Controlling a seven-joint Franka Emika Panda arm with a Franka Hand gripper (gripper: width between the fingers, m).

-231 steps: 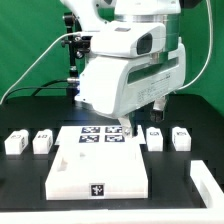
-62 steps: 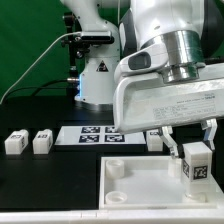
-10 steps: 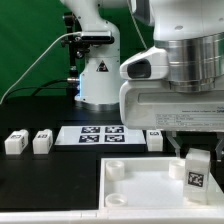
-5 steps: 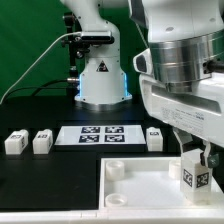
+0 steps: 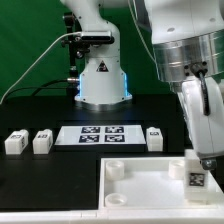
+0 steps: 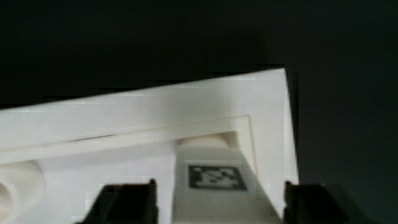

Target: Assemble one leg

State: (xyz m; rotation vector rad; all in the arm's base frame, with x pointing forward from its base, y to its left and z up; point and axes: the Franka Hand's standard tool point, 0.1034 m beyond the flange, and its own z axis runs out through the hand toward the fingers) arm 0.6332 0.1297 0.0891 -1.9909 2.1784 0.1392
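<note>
The leg [image 5: 196, 178], a small white block with a tag facing the camera, stands upright on the near right corner of the large white panel [image 5: 140, 192] at the exterior view's right. My gripper [image 5: 199, 158] comes down over the leg's top and is partly open around it. In the wrist view the leg [image 6: 217, 165] is between the two dark fingers [image 6: 125, 206], with my gripper [image 6: 215, 208] around its upper part and the panel [image 6: 107, 125] below. Round sockets show at the panel's other three corners.
Two loose legs [image 5: 14, 142] [image 5: 41, 141] lie at the exterior view's left, and a third [image 5: 155, 137] lies right of the marker board [image 5: 100, 135]. The robot base [image 5: 100, 80] stands behind, with a green wall beyond.
My wrist has turned about the vertical over the last second, so the hand now shows its narrow side. The leg stays upright on the panel's corner.
</note>
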